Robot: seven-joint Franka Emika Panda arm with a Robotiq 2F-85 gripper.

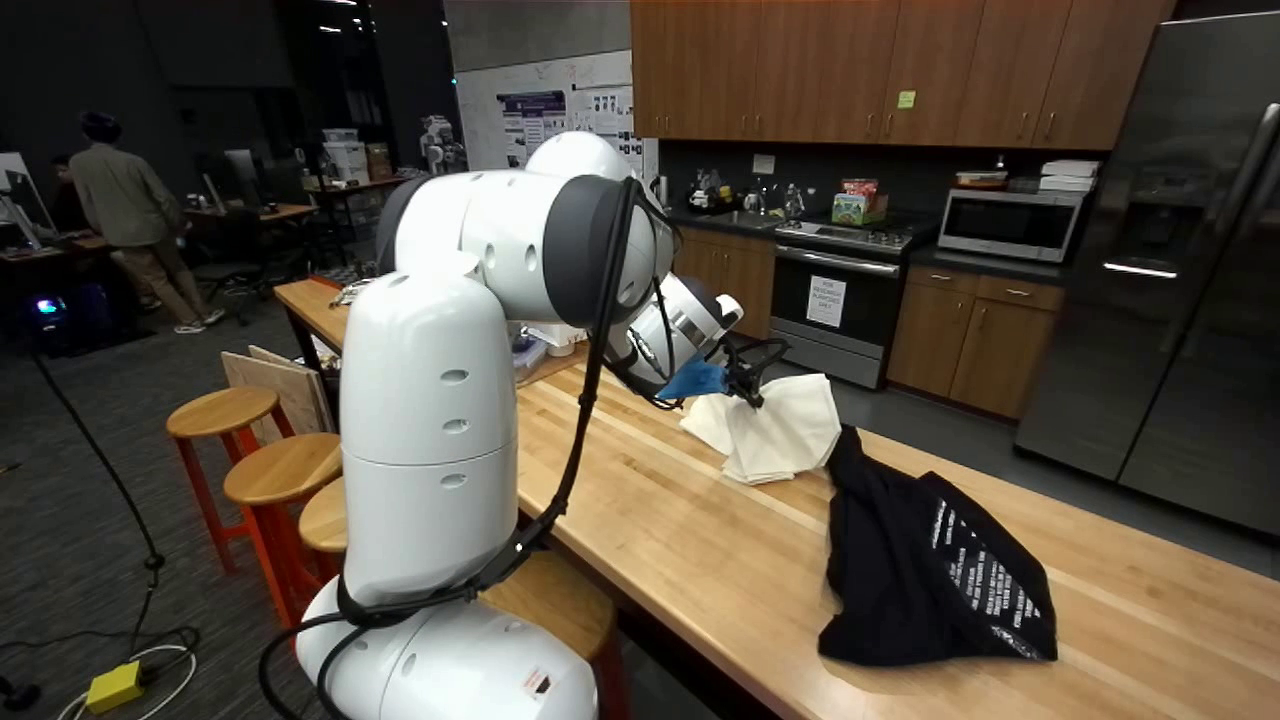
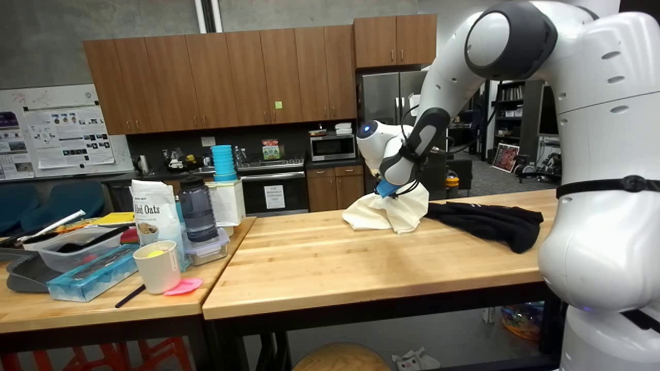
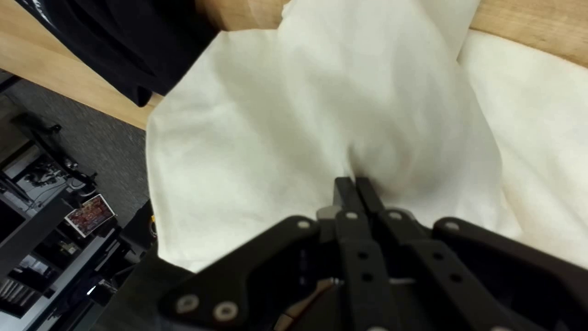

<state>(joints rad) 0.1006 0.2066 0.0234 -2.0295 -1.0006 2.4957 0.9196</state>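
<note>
Cream cloth [image 3: 239, 147], fold within gripper [image 3: 353, 181].

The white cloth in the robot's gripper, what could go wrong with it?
The gripper seems to pinch only a small fold of the white cloth, so it might slip out. The black fabric lies right next to it, so it could get dragged along.

- Cream cloth [image 3: 294, 133]: plain, off-white fabric, a hem visible along one border.
- Pinched in a small pucker by the gripper [image 3: 354, 181], soft folds radiating from the grip.
- Partly raised, its lower folds resting on the wooden table [image 1: 690, 520] near the kitchen-side edge.
- Lies just beside the black cloth [image 1: 900, 570] with white lettering; whether they touch is unclear.
</note>
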